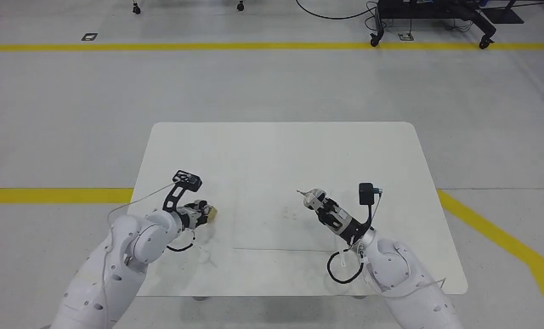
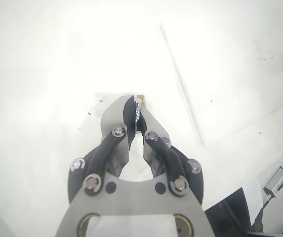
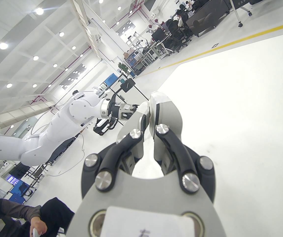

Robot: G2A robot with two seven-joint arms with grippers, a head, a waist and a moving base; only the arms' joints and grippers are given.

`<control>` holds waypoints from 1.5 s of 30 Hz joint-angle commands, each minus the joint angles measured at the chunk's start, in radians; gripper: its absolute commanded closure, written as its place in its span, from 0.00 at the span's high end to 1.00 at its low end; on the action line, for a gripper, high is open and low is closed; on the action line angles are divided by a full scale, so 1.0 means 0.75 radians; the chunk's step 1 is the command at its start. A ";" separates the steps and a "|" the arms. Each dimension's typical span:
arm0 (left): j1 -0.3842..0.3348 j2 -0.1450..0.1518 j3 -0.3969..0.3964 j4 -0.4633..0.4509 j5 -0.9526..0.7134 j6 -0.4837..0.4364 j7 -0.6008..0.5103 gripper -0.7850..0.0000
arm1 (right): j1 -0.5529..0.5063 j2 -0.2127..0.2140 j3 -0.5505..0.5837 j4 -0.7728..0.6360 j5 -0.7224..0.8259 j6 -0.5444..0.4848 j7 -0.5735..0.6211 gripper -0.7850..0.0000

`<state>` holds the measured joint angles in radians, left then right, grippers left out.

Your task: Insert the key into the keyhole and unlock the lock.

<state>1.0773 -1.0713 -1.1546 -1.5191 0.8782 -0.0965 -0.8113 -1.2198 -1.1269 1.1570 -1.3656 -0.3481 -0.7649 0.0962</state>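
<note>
From above, the white table (image 1: 280,159) carries both arms at its near edge, well apart from each other. On the left, the left end effector (image 1: 202,215) is clamped on the lock (image 1: 212,212), whose small brass body pokes out just past the fingertips, toward the right. On the right, the right end effector (image 1: 313,198) is pinched on the key (image 1: 300,193), whose thin metal tip sticks out to the far left, pointing roughly toward the lock across a bare stretch of table. Seen from the left wrist, the left end effector (image 2: 137,102) has its black pads closed narrow on the lock's silver shackle (image 2: 137,117), and the brass body (image 2: 141,98) sits right at the tips, well above the table surface. Seen from the right wrist, the right end effector (image 3: 149,112) is drawn nearly together. What lies between its pads is too slight to make out, and the left arm (image 3: 82,109) shows beyond it.
</note>
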 commanded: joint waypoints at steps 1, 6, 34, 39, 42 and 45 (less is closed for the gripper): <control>-0.001 -0.001 0.001 0.002 0.010 0.006 0.010 0.00 | 0.000 0.000 0.000 0.000 0.000 0.000 0.000 0.00; -0.008 -0.004 0.009 0.020 0.047 0.016 0.028 0.00 | 0.000 0.000 0.000 0.000 0.000 0.000 0.000 0.00; -0.049 -0.042 -0.103 0.317 -1.565 -0.596 -0.272 0.00 | 0.000 0.000 0.000 0.000 0.000 0.000 0.000 0.00; -0.084 -0.040 -0.094 0.348 -1.508 -0.612 -0.297 0.00 | 0.000 0.000 0.000 0.000 0.000 0.000 0.000 0.00; -0.084 -0.040 -0.094 0.348 -1.508 -0.612 -0.297 0.00 | 0.000 0.000 0.000 0.000 0.000 0.000 0.000 0.00; -0.065 -0.045 -0.078 0.316 -1.493 -0.602 -0.227 0.00 | 0.000 -0.014 -0.044 -0.030 0.023 0.084 0.003 0.00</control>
<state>1.0216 -1.1030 -1.2204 -1.2707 -0.2444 -0.5505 -1.0124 -1.2224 -1.1327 1.1383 -1.3809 -0.3352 -0.7349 0.0999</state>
